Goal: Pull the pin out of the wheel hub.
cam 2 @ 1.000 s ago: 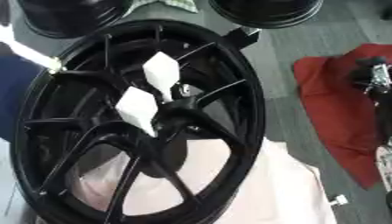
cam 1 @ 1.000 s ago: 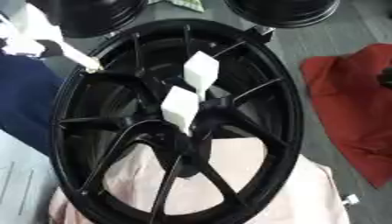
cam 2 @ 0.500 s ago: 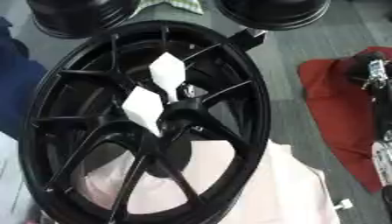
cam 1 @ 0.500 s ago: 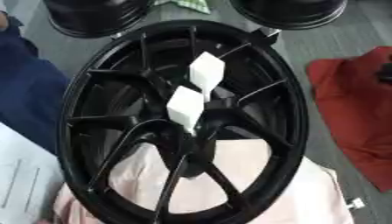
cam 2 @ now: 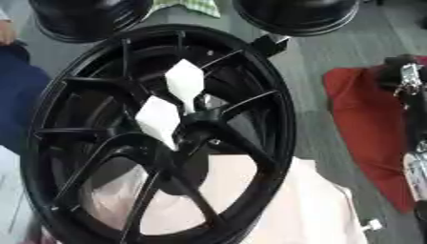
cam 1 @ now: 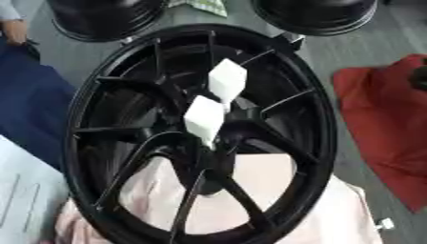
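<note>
A large black spoked wheel [cam 1: 108,95] lies flat on a pale pink cloth [cam 1: 275,200] and fills the middle of both views. Two white block-shaped pieces stand up from its hub [cam 1: 238,138], one [cam 1: 227,81] farther back and one [cam 1: 203,120] nearer. I cannot tell which of them is the pin. My left hand does not show in either view. Only a black and silver part of my right hand [cam 2: 410,90] shows at the right edge of the right eye view, apart from the wheel.
Two more black wheels [cam 1: 104,19] [cam 1: 317,14] lie along the far edge. A red cloth [cam 1: 388,124] lies to the right of the wheel. A person in dark blue [cam 1: 29,109] is at the left, with a hand [cam 1: 13,33] at the upper left corner. A white sheet [cam 1: 21,200] lies at the lower left.
My left hand that touched the rim's upper left edge has drawn back out of view. The two white pieces stand as before. The camera has shifted slightly.
</note>
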You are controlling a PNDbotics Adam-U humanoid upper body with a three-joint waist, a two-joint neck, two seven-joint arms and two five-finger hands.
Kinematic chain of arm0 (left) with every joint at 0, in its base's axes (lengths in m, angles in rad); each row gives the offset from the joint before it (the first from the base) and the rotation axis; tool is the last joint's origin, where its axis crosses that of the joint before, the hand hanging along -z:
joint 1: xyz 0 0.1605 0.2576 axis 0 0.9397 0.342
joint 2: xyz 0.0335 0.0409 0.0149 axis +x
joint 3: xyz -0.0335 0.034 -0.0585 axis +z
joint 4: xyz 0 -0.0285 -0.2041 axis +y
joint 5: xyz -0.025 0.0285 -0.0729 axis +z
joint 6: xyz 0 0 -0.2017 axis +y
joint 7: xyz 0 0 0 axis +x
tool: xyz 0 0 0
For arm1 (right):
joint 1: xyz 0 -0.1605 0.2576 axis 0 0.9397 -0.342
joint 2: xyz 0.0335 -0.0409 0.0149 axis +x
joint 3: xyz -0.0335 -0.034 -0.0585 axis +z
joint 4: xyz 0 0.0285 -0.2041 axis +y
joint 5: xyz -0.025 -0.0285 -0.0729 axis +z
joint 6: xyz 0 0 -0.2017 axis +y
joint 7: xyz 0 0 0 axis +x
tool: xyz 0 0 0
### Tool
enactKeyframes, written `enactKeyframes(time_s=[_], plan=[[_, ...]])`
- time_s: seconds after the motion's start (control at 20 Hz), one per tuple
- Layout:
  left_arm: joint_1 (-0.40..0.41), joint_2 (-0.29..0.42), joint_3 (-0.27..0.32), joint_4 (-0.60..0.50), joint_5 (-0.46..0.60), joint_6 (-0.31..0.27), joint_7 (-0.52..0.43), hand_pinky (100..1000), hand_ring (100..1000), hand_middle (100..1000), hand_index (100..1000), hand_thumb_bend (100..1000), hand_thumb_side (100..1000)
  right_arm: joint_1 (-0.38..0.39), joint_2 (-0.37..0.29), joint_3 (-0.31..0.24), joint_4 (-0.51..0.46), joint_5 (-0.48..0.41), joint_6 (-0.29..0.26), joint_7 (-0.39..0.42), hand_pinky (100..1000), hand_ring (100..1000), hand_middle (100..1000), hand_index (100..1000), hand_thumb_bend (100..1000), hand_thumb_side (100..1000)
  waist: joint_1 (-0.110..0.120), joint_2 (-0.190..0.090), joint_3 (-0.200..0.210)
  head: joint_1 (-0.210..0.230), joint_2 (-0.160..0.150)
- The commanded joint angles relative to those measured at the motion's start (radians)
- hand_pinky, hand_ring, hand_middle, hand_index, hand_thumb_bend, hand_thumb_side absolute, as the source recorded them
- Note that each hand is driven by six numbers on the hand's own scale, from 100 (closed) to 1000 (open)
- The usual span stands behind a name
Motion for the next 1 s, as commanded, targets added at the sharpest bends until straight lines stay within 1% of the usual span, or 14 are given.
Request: enactKeyframes(time_s=[0.05,0.1,0.2,0.35,0.4,0.45,0.55,0.7,0.85,0.95,1.0], plan=[[-0.019,0.012,0.031,-0.026,0.044,0.011,0.102,710,743,630,756,684,472,-0.005,-0.017,-0.009,-0.022,0.000,-0.001,-0.003,749,668,595,714,100,773,-0.002,-0.022,-0.002,0.005,-0.006],[-0.022,-0.004,0.034,-0.048,0.074,0.010,0.146,686,721,598,738,674,468,-0.006,-0.017,-0.009,-0.023,0.000,-0.002,-0.003,749,668,595,714,100,771,-0.003,-0.022,-0.002,0.005,-0.006],[-0.020,-0.051,0.041,-0.115,0.157,-0.001,0.252,657,703,572,719,683,467,-0.007,-0.017,-0.010,-0.024,-0.001,-0.003,-0.004,749,668,595,714,100,767,-0.005,-0.022,-0.001,0.006,-0.008],[-0.014,-0.176,0.043,-0.252,0.324,-0.003,0.456,636,690,557,708,682,456,-0.019,-0.020,-0.007,-0.028,-0.004,-0.004,-0.002,749,668,595,714,100,762,-0.010,-0.020,-0.004,0.010,-0.010],[-0.006,-0.214,0.038,-0.301,0.361,0.000,0.516,632,685,552,706,671,452,-0.024,-0.020,-0.005,-0.029,-0.005,-0.004,-0.001,748,669,596,714,100,758,-0.012,-0.020,-0.006,0.012,-0.010],[0.006,-0.261,0.037,-0.356,0.373,0.001,0.567,632,684,552,709,670,453,-0.030,-0.020,-0.002,-0.030,-0.007,-0.005,0.002,748,669,596,715,100,757,-0.015,-0.020,-0.009,0.014,-0.010],[0.032,-0.362,0.035,-0.453,0.316,0.018,0.635,634,685,553,709,679,453,-0.041,-0.017,0.000,-0.033,-0.010,-0.006,0.005,748,669,596,715,100,753,-0.019,-0.019,-0.013,0.018,-0.011],[0.061,-0.498,0.024,-0.540,0.253,0.052,0.688,630,682,550,705,676,457,-0.053,-0.013,0.003,-0.036,-0.015,-0.006,0.008,749,669,596,715,100,750,-0.026,-0.017,-0.015,0.023,-0.016],[0.088,-0.617,0.029,-0.577,0.227,0.068,0.720,628,677,543,699,668,460,-0.057,-0.013,0.007,-0.037,-0.016,-0.006,0.013,749,669,596,715,100,749,-0.033,-0.016,-0.018,0.030,-0.018],[0.108,-0.674,0.033,-0.581,0.225,0.071,0.737,627,672,538,696,667,455,-0.059,-0.010,0.007,-0.038,-0.017,-0.007,0.013,749,670,596,715,100,749,-0.037,-0.014,-0.020,0.034,-0.018],[0.114,-0.689,0.033,-0.582,0.227,0.071,0.743,627,672,538,696,667,455,-0.059,-0.009,0.006,-0.038,-0.017,-0.007,0.013,749,670,596,715,100,749,-0.038,-0.013,-0.020,0.035,-0.018]])
